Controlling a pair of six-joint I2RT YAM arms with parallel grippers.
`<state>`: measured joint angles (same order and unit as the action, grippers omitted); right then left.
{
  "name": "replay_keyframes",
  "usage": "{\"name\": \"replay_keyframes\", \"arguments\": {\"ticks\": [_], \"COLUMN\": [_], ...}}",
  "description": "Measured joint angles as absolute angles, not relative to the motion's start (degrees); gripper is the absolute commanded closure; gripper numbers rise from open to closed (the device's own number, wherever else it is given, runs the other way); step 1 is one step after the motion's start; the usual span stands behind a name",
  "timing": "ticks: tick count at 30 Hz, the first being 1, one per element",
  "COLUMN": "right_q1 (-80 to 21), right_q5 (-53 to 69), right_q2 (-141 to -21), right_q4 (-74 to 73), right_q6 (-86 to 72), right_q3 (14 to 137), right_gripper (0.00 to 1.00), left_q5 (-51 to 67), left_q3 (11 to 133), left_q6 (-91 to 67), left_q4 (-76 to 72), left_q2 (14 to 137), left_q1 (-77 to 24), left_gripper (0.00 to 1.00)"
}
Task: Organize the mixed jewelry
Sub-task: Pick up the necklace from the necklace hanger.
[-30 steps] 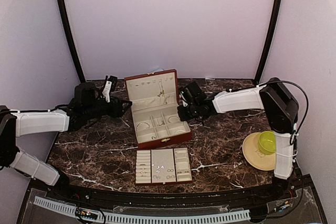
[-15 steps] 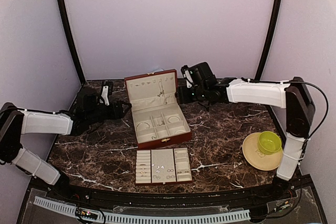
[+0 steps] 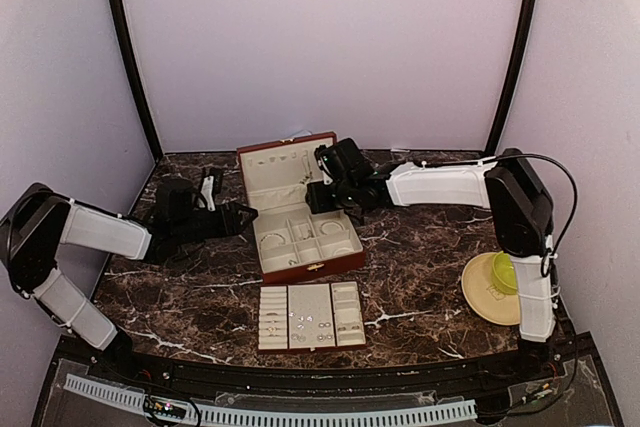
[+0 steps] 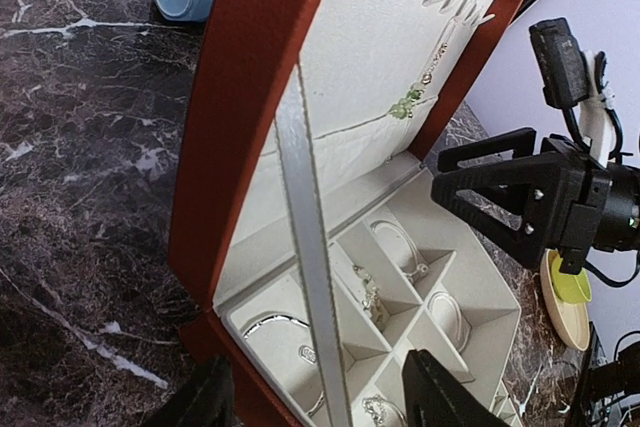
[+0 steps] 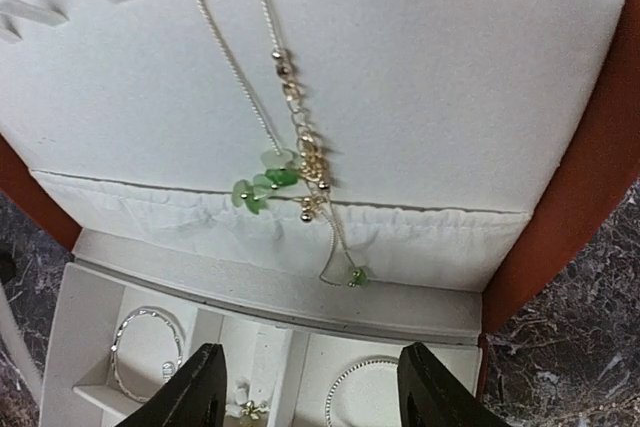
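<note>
The open red-brown hinged box with cream lining (image 3: 300, 209) is flanked closely on both sides. The left hand (image 3: 243, 215) is held just beside the box's left wall, its dark fingers (image 4: 445, 397) spread apart and closed on nothing. The right hand (image 3: 312, 195) is poised over the box's back right part, facing the raised lid, its fingers (image 5: 195, 387) likewise parted and empty. Free dark marble bench (image 3: 190, 292) is left in front and at the right, up to the round cream plate (image 3: 480, 297) carrying a lime-green bowl (image 3: 503, 272). The mixed jewelry (tiny silvery rings and earrings) (image 3: 308, 323) is seen in the slots of the flat cream-lined tray (image 3: 311, 316) near the front edge.
</note>
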<state>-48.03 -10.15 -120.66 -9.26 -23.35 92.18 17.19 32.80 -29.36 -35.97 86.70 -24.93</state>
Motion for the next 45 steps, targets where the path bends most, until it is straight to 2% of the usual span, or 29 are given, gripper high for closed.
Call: {"name": "replay_keyframes", "arguments": {"ticks": [8,16,25,29,38,45], "right_q1": [-48.05,-48.05,-48.05,-48.05,-48.05,-48.05], "right_q5": [-13.67,-15.03,-15.03,-15.03,-15.05,-14.81], "right_q2": [-125.36,-128.2,-129.01,-129.62,-130.28,-130.28], "right_q4": [-9.52,-9.41,-8.8,-8.78,-7.81,-6.7], "right_q6": [-23.7,-23.33,-23.2,-23.16,-23.35,-23.46], "right_q3": [96.92,100.18,100.68,100.92,101.19,101.12], "right_gripper": [0.5,0.6,0.69,0.74,0.99,1.0], "left_q5": [19.42,20.97,22.09,21.82,20.97,20.29], "left_q3": [32.8,32.91,34.68,34.7,34.7,34.68], "left_q6": [-29.26,-28.88,-27.92,-27.29,-26.74,-26.52], "left_q4": [-38.11,-39.16,-39.81,-39.83,-39.83,-39.77], "left_q2": [89.14,90.74,93.12,93.19,93.19,93.03], "left_q1": [-24.93,-24.97,-26.2,-26.72,-27.27,-27.44], "left_gripper": [0.58,0.67,0.92,0.99,1.0,1.0]}}
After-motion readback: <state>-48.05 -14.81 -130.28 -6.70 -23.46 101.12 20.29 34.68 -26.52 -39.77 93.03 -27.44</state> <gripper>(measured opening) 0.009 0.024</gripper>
